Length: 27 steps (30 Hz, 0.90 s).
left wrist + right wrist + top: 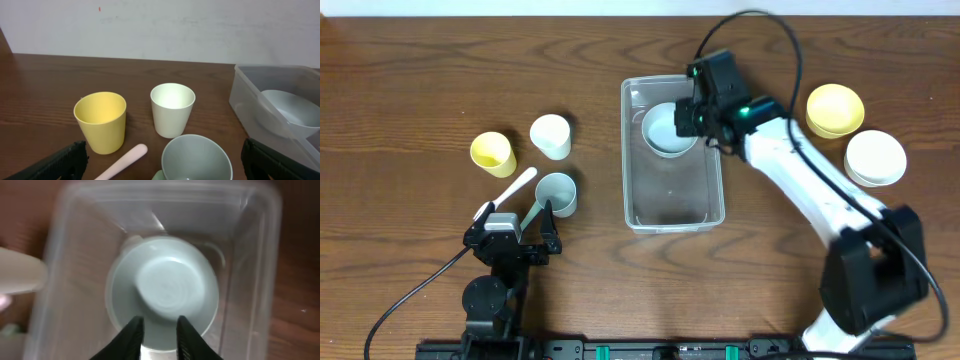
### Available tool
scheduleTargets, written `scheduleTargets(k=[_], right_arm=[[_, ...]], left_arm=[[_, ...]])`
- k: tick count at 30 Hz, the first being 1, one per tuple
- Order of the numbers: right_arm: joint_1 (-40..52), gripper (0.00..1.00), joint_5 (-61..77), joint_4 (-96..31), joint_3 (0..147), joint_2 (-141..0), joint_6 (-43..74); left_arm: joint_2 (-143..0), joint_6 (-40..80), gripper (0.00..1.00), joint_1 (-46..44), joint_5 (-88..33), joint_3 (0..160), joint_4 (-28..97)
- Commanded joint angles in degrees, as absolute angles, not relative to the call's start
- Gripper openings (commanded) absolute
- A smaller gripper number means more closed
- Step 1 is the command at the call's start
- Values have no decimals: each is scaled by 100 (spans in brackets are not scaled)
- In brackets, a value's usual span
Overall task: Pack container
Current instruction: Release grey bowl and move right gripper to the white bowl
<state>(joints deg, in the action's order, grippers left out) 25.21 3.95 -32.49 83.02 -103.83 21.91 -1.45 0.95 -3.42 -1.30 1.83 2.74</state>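
The clear, round-cornered plastic container point(673, 200) sits mid-table. A smooth pale bowl point(669, 128) occupies its far end, and only the left wrist view shows the bowl tilted. The right gripper point(157, 332) has its 2 fingers narrowly open above the bowl's rim; it is moving away, clear of the bowl. The left gripper point(515, 218), left of the container, is spread.

1. Overhead: brightly and evenly lit from above, sharp from edge to edge; short, soft shadows on the wooden table point(420, 80); faint white glare along the rim of the container point(625, 150).
2. Left wrist: softly, diffusely lit before a pale wall; crisp on the yellow cup point(100, 121) and the white cup point(172, 109); slightly softer at the bottom edge, on the grey-green cup point(196, 157) and the dark left fingers point(60, 162).
3. Right wrist: blurred throughout, smeared most toward the frame's edges; pale sheen across the bowl point(165, 287); streaks of glare on the clear plastic walls; black right fingers point(131, 335) only a little sharper.
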Motion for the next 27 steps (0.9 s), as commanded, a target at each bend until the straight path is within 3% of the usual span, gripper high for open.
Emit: scheduleTargets(k=[1,7,16,27], right_arm=[[2381,32,73,-3625,8764,-9609,2399],[1271,37,-86,-4504,8774,-9067,2689],[-445,41,-202,-5706,8661,-9321,2969],[-1970,42,-161,-5437,7387,-9522,3618]], left_arm=[[-148,-19,98,-322,-45,23,397],[-148,-21,98,-322,-45,23,397],[-148,-19,98,-322,-45,23,397],[-148,-19,98,-322,-45,23,397]])
